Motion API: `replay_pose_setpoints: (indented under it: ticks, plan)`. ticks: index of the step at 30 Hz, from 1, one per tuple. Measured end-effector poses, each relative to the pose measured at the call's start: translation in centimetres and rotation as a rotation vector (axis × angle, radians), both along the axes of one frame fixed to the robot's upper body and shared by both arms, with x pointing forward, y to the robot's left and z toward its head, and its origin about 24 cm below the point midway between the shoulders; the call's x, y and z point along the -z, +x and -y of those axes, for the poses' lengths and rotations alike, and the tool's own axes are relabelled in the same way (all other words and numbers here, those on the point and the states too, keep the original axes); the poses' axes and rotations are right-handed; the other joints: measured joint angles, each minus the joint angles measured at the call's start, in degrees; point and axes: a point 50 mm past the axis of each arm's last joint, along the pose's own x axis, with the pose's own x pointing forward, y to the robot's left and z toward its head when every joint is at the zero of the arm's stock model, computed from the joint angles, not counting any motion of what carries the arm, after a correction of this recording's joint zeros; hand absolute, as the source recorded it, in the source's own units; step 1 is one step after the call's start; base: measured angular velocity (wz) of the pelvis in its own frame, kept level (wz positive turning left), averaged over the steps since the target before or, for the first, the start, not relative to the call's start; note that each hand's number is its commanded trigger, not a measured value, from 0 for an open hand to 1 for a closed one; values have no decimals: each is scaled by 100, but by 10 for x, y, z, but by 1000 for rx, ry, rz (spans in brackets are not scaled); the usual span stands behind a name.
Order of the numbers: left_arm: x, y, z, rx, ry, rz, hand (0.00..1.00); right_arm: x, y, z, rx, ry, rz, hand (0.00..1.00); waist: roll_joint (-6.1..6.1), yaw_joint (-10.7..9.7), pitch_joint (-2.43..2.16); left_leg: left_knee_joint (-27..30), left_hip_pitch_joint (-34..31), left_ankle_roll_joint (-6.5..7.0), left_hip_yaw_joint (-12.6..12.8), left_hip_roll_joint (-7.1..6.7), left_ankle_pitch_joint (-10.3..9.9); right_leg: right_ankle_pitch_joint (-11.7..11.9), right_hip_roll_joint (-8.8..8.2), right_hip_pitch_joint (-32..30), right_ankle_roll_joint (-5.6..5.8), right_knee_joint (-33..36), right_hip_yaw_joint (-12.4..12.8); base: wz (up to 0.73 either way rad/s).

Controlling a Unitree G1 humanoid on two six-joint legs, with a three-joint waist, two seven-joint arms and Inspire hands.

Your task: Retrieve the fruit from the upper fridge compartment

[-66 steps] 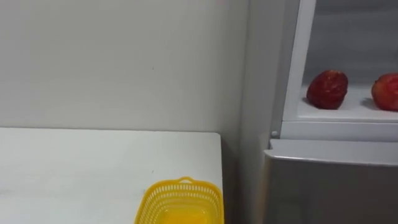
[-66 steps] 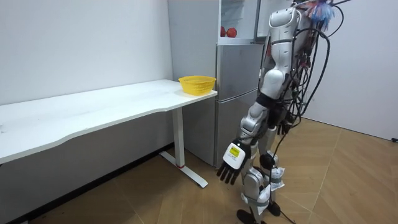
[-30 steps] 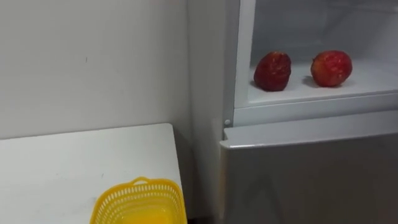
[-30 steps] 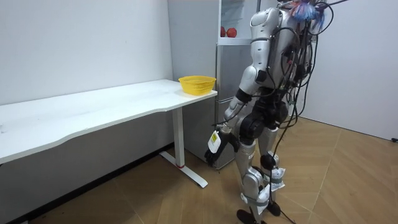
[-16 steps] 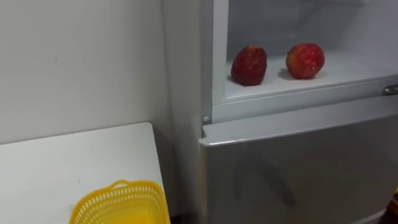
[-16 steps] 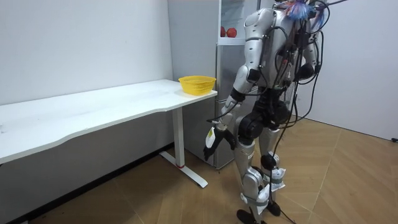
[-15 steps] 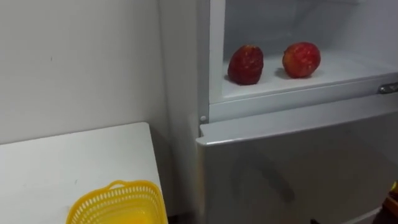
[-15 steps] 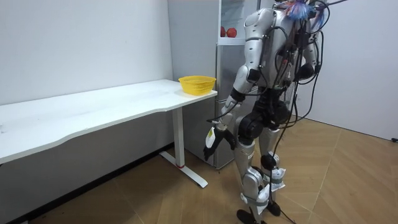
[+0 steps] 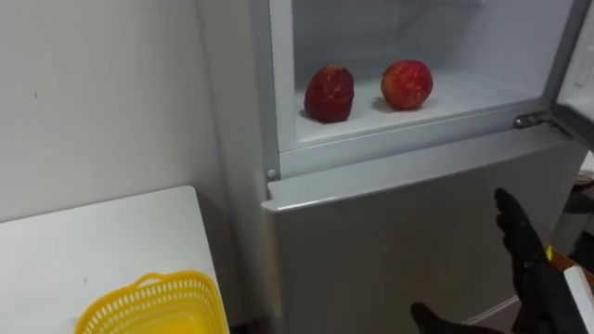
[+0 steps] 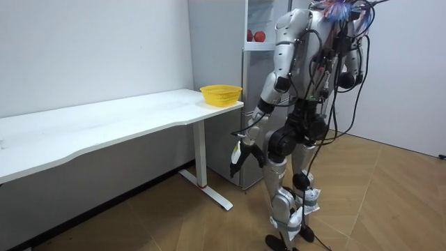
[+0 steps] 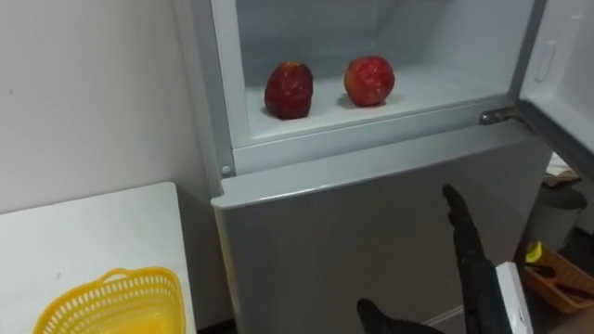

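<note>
Hovering by the lower door (image 9: 371, 241), the right hand (image 9: 531, 264) is straight-fingered, empty. The rounder red fruit (image 9: 406, 83) sits up-left, nearest.

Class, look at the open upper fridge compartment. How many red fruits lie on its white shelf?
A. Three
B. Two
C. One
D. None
B: a darker red round fruit and a brighter red round fruit stand side by side, a little apart, on the white shelf of the open upper compartment.
</note>
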Motion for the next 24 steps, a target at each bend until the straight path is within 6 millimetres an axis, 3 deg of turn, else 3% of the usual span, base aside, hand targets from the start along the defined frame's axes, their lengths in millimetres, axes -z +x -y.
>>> replay_pose_setpoints:
  ticks: [7, 9, 14, 18, 24]
  plan:
    - [1, -9, -4, 1, 2, -25, 0, -11, 5, 3, 74, 16, 93, 0, -60, 96, -34, 8, 10, 0, -41, 5, 0, 0, 3, 43, 0, -7, -38, 2]
    - [1, -11, -5, 0, 4, -29, 0, -13, 5, 3, 81, 9, 106, 0, -129, 170, -23, 8, 12, 0, -83, 0, 1, 0, -2, 65, 0, -12, -66, 9]
    - [0, -12, -10, -1, 20, -37, 0, -29, 15, -2, 45, -8, 180, 0, -315, 311, -25, 58, 2, -5, -359, -4, 4, 15, -26, 235, -12, -145, -344, 25]
    - [0, -18, -13, -7, 27, -55, 0, -44, 23, -2, 42, -19, 254, 0, -379, 452, -26, 80, -6, -11, -465, -3, 2, 18, -33, 316, -15, -231, -471, 20]
    - [0, -26, -14, -22, 35, -77, 0, -70, 46, 17, 130, -11, 380, 0, -422, 540, -10, 144, -37, -9, -757, -30, 4, 23, -85, 429, -14, -279, -803, 25]
